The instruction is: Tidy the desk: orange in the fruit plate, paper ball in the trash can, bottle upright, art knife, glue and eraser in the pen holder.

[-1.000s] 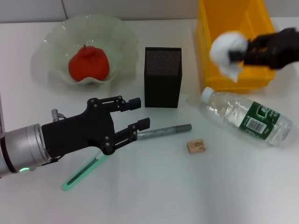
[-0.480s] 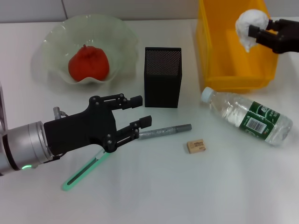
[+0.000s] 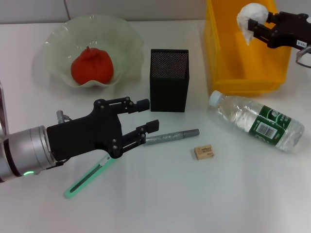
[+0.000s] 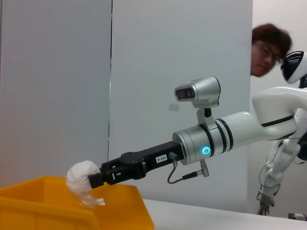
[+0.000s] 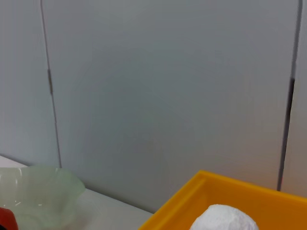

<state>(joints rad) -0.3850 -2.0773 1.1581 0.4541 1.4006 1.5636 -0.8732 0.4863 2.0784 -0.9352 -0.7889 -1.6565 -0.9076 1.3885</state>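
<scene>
Nearest, the left gripper hovers spread open and empty above a slim grey stick on the smooth white table. Farther off, the right gripper pinches a crumpled paper ball (lumpy, white) over the glossy yellow trash can.

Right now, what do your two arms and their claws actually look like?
Both are alike. The left claw is matte black, with two slim jointed fingers tipped by small flat pads on a boxy black palm. Behind it sits a silver cylindrical wrist with a small green light. The right claw is also black, with a white label, a thin looped cable, a glowing ring on its silver wrist and a silver camera pod on top.
</scene>
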